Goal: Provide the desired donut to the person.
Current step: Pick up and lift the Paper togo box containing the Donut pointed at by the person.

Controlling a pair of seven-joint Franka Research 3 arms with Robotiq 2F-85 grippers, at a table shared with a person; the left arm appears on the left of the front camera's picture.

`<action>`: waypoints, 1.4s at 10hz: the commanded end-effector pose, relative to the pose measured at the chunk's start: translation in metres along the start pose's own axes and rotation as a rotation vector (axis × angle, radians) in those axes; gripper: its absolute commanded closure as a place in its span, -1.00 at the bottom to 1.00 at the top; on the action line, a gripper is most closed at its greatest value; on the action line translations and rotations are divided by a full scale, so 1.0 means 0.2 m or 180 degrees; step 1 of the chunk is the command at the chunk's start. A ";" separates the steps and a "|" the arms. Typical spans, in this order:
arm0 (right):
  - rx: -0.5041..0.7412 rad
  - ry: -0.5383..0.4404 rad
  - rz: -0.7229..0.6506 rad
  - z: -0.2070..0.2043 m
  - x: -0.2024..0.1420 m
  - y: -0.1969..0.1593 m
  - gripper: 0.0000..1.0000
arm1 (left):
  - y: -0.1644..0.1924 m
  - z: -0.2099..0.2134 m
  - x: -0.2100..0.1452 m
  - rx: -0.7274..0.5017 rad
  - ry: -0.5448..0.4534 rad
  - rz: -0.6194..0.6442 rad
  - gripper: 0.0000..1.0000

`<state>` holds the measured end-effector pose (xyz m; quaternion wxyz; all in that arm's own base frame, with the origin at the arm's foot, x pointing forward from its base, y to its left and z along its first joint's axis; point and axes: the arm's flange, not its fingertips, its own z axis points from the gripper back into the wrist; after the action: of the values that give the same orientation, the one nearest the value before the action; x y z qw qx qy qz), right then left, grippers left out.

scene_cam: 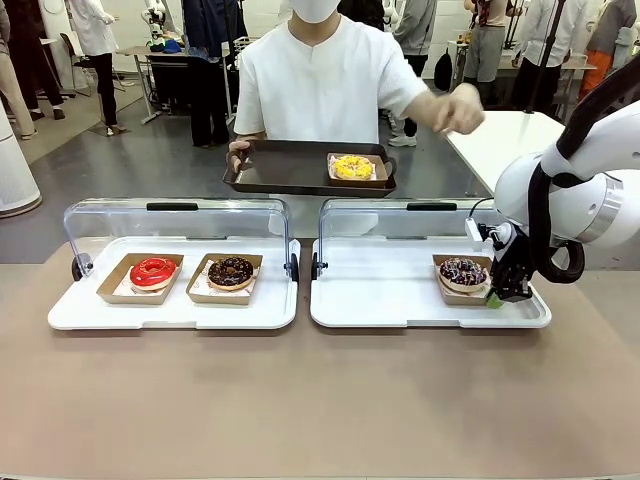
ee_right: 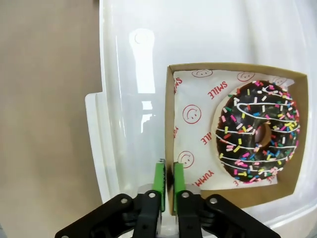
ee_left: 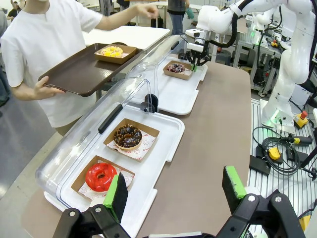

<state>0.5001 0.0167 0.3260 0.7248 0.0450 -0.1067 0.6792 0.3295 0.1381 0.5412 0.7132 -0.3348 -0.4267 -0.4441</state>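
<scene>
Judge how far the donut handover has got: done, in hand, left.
Done: a yellow donut sits on the person's brown tray. In hand: the right hand is shut on the sprinkled donut's box wall. Left: carrying that box to the tray.

The right arm (scene_cam: 590, 170) comes in from the right, bent sharply at the wrist, so the right gripper (scene_cam: 495, 297) points straight down. Its green pads (ee_right: 159, 176) stand almost together, pinching one wall of a box (ee_right: 237, 197). The left gripper (ee_left: 176, 191) hangs tilted forward and down, its jaws spread wide, with nothing between the pads (ee_left: 233, 181).
</scene>
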 end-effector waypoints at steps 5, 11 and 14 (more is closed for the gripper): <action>-0.0094 0.0189 -0.0182 0.13 0.06 0.12 1.00 | 0.01 0.00 0.00 -0.0006 -0.0068 -0.0064 -1.00; 0.0009 0.0708 -0.0161 0.64 0.40 0.60 1.00 | 0.01 0.00 0.00 -0.0006 -0.0068 -0.0064 -1.00; -0.0056 0.0710 0.0008 0.96 0.52 0.73 1.00 | 0.01 0.00 0.00 -0.0006 -0.0068 -0.0064 -1.00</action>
<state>0.3455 0.0876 0.5100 0.7333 -0.0265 -0.0413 0.6782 0.3296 0.1381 0.5411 0.7133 -0.3350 -0.4264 -0.4440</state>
